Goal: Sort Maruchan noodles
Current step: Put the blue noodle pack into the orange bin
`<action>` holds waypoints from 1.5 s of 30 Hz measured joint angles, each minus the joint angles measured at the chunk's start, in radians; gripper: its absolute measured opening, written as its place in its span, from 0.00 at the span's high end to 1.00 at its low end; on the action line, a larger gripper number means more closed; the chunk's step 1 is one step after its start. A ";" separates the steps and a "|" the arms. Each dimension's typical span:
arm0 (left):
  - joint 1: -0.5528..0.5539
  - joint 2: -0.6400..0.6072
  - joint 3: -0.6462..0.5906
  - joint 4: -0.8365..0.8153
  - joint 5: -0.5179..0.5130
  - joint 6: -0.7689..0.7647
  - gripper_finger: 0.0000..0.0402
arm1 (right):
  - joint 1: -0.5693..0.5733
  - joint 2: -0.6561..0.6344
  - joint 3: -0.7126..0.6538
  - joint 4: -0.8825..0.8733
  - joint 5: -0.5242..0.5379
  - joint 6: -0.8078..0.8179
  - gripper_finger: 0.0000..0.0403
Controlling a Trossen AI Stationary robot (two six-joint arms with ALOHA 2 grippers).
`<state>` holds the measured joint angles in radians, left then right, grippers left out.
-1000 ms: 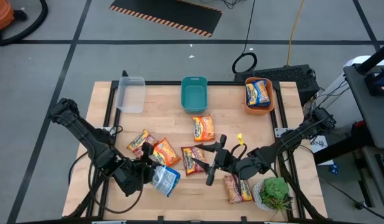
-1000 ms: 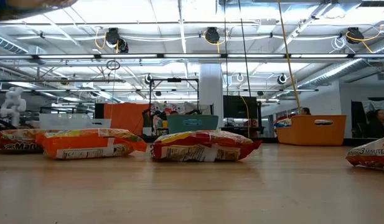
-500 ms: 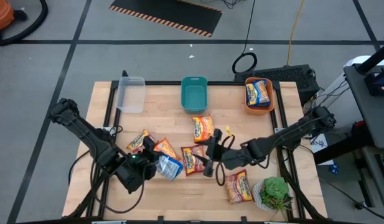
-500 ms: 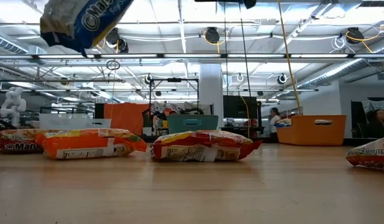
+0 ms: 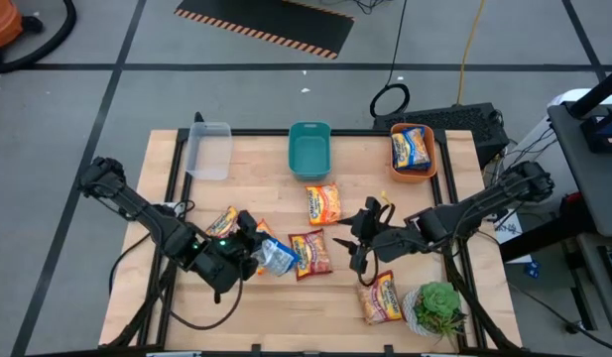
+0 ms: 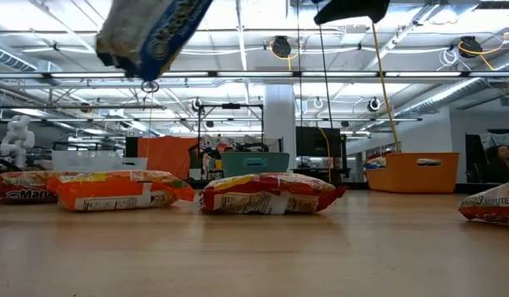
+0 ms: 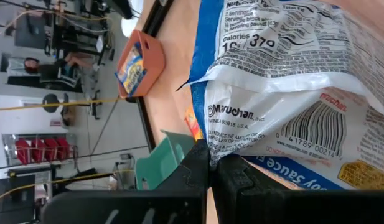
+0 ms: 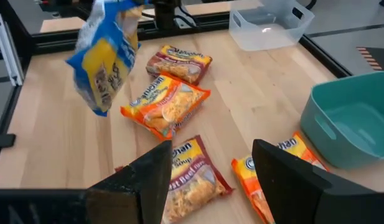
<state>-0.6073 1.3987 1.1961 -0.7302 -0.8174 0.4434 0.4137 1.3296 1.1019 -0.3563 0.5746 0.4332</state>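
**Blue-white packet aloft, six more laid out**

While my left gripper point(image 5: 254, 254) hangs over the lower left of the table in the high view, its fingers point(image 7: 201, 168) are pinched tight on the edge of the blue-white packet point(image 5: 275, 258). That packet is crinkled plastic, blue on one face, white on the back with a barcode and the Maruchan name; it dangles clear of the wood in the low view point(image 6: 151, 33).

Items on the table point(image 5: 266, 317), high view:
- orange packet point(image 5: 323, 203), centre, just below the teal bin point(image 5: 309, 149).
- red-brown packet point(image 5: 310, 253), centre, flat, just right of the held one.
- orange-yellow packet point(image 8: 167, 102), partly under my left gripper.
- pink-red packet point(image 5: 222, 222), left of centre.
- pink packet point(image 5: 383, 297), lower right, beside the potted plant point(image 5: 439, 307).
- yellow-blue packet point(image 5: 411, 149), lying inside the orange bin point(image 5: 431, 171) at upper right.
- clear bin point(image 5: 208, 149), upper left.

My right gripper point(image 5: 361, 238) sits right of centre, its fingers point(image 8: 291, 171) partly open, holding nothing, above the wood between the orange and pink packets.
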 joint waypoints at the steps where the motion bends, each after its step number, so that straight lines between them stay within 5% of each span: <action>1: 0.002 0.000 0.000 0.014 0.000 0.003 0.99 | 0.000 -0.007 -0.014 0.008 0.000 0.000 0.47; 27: 0.032 0.000 0.000 0.305 -0.049 0.123 0.99 | 0.000 -0.061 -0.156 0.229 -0.030 0.062 0.40; 31: 0.032 0.000 0.000 0.319 -0.049 0.104 0.99 | 0.000 -0.058 -0.156 0.336 -0.029 0.125 0.38; 45: 0.032 0.000 0.000 0.321 -0.059 -0.062 0.99 | -0.022 -0.001 -0.156 0.602 -0.064 -0.038 0.24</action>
<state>-0.5755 1.3983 1.1965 -0.4095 -0.8763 0.3815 0.3919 1.3290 0.9455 0.2461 0.5105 0.3952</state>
